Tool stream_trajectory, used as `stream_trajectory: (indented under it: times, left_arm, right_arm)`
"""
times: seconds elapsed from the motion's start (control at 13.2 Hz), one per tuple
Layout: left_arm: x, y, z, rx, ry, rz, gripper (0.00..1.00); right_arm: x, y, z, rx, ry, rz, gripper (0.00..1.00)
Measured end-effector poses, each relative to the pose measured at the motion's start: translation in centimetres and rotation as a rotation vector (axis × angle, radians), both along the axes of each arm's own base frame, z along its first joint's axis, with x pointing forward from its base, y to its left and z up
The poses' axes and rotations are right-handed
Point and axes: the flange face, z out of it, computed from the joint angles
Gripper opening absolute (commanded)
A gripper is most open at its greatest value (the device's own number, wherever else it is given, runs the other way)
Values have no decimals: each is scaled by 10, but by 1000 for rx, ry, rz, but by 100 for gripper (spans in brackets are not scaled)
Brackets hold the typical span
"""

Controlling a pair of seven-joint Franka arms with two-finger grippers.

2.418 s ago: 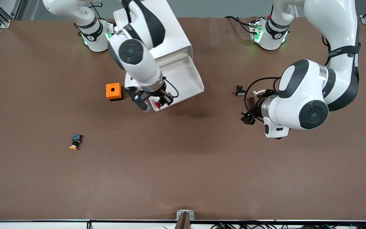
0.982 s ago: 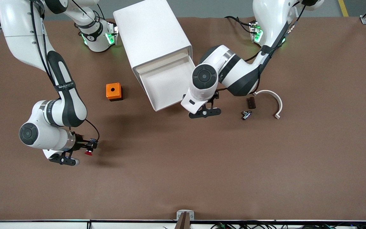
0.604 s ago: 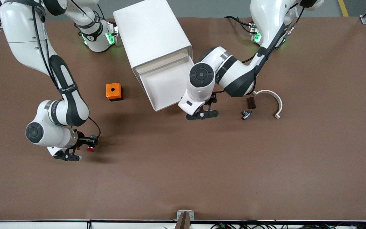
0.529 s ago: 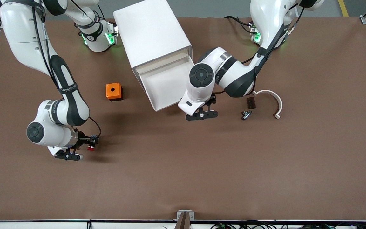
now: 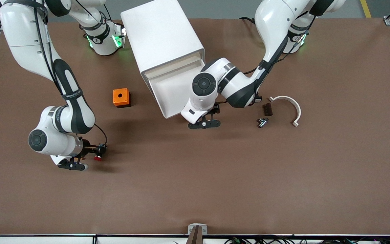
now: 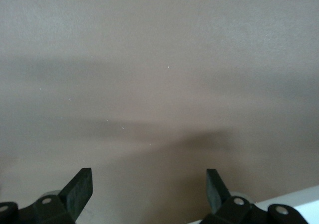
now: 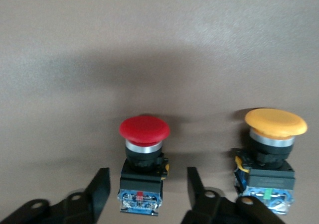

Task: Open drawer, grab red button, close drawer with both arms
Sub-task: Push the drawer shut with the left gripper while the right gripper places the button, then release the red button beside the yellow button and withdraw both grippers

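The red-capped button (image 7: 143, 149) lies on the brown table between my right gripper's (image 7: 147, 173) open fingers, with a gap on each side. In the front view that gripper (image 5: 91, 158) is low over the table at the right arm's end, the red button (image 5: 97, 158) at its tips. The white drawer (image 5: 178, 89) stands pulled out of the cabinet (image 5: 163, 37). My left gripper (image 5: 203, 124) is open and empty, just in front of the drawer's front edge. In the left wrist view its fingers (image 6: 149, 176) stand wide over bare table.
An orange-yellow capped button (image 7: 273, 149) lies right beside the red one; the front view hides it under the right arm. An orange cube (image 5: 121, 97) sits beside the cabinet. A white curved piece (image 5: 288, 103), a dark block (image 5: 267, 109) and a small metal part (image 5: 262, 122) lie toward the left arm's end.
The right gripper carried the red button from the drawer down to the table beside the orange-yellow one. The left arm swung in and slid along the drawer's front.
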Motion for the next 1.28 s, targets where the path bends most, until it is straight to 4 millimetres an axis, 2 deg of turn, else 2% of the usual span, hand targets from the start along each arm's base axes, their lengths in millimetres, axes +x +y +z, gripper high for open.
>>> stream_trajectory:
  times: [0.23, 0.45, 0.6, 0.76, 0.98, 1.28]
  left_arm:
    - [-19, -16, -2, 13, 11, 61, 100]
    - [-56, -46, -2, 22, 30, 103, 100]
    - [-81, -61, -3, 31, 65, 120, 100]
    - [-105, -74, 0, 43, 100, 117, 100]
    - [-130, -87, 0, 49, 132, 100, 100]
    - [-142, -92, -1, 59, 181, 141, 100]
  right_arm:
    - [15, -4, 30, 3, -62, -5, 100]
    - [25, -4, 83, 9, -146, -2, 100]
    - [26, -5, 129, 13, -201, 14, 100]
    - [19, -10, 176, -2, -217, 33, 100]
    - [3, -13, 240, -41, -239, 48, 100]
    - [-20, -13, 293, -36, -224, -9, 100]
